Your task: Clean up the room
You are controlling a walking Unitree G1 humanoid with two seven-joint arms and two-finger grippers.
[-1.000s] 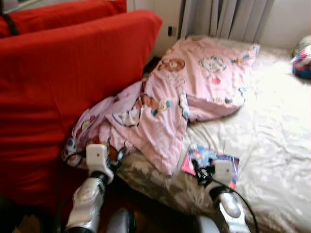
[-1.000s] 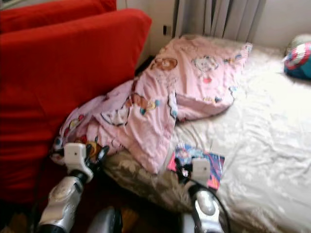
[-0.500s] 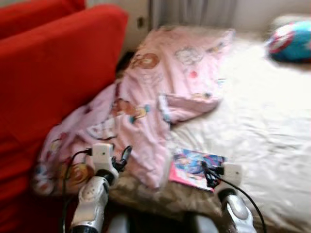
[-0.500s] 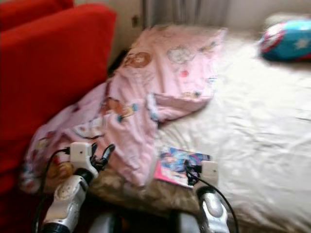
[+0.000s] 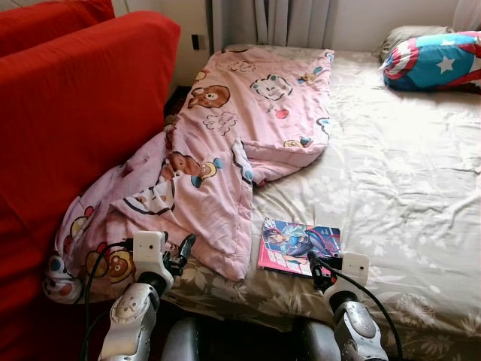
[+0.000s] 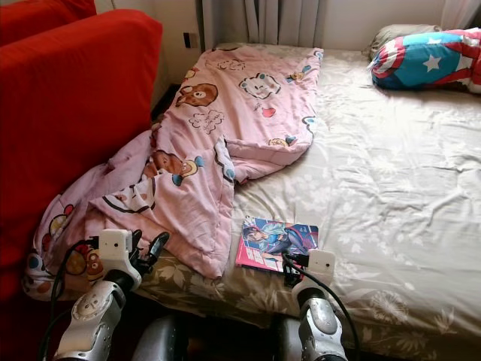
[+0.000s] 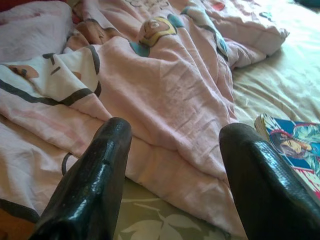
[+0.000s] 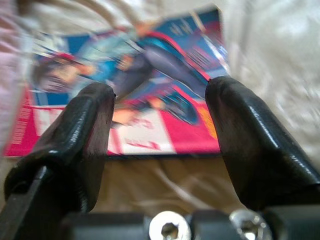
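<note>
Tidying has barely begun: pink blanket [image 5: 218, 158] lies crumpled over the bed's [image 5: 406, 173] left edge, magazine [image 5: 299, 246] at its near edge. Right gripper [image 8: 160, 132] and left gripper [image 7: 175, 165] gape wide, empty.

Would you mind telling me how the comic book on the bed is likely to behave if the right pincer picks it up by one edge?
The comic book looks thin and lies flat, so it would probably sag. Its glossy cover may slip between the right pincer fingers.
</note>
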